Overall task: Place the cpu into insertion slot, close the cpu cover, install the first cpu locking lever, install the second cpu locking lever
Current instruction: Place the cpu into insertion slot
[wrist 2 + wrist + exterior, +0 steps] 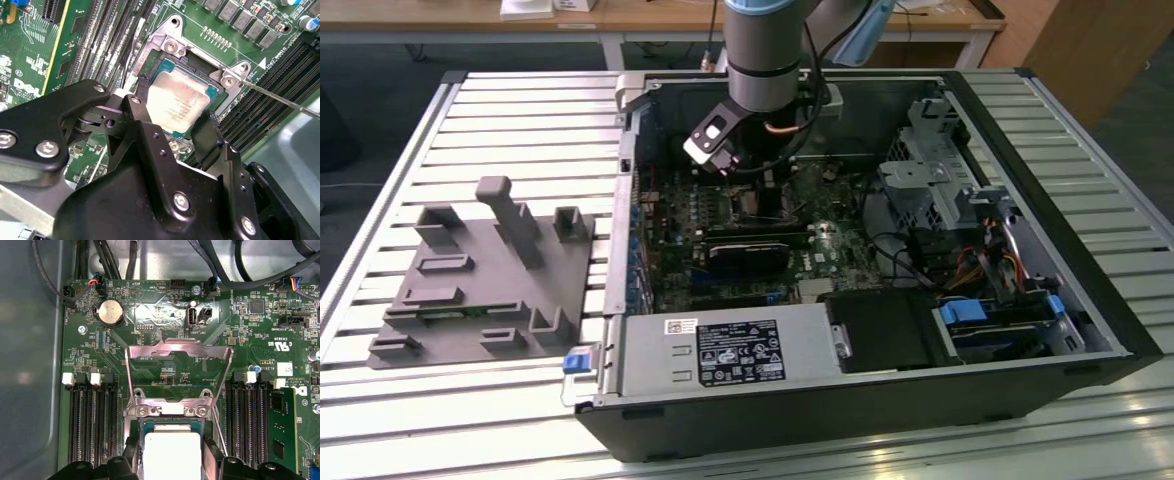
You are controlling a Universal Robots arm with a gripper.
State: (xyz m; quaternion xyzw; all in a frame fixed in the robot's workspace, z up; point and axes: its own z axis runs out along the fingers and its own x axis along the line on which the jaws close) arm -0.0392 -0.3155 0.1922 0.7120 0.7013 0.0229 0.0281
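1. Gripper [175,106]: black two-finger unit reaching down into the open computer case [854,425]. Its fingers [207,132] are open beside two opposite edges of the cpu and do not hold it.
2. Cpu [177,100]: flat square chip with a pale metal top. It lies level and, as far as can be judged, is seated or nearly seated inside the socket. In the first wrist view it sits between the fingertips.
3. Socket [195,64]: square recess with a metal rim near the middle of the motherboard [280,335], between two banks of memory slots [92,420]. A strip of it shows past the cpu's far edge.
4. Cover [177,346]: metal frame with a window, hinged at the socket's edge and standing upright, not yet closed.
5. Locking lever [280,97]: thin wire rod angled away from the socket corner, unlatched.
6. Handling note (judgement): the cpu should be kept flat and square to the rim. It should go straight down without sliding across the contacts. Pressing is best avoided, and all four edges should sit evenly. The fingers must stay clear of the upright cover and the rod.
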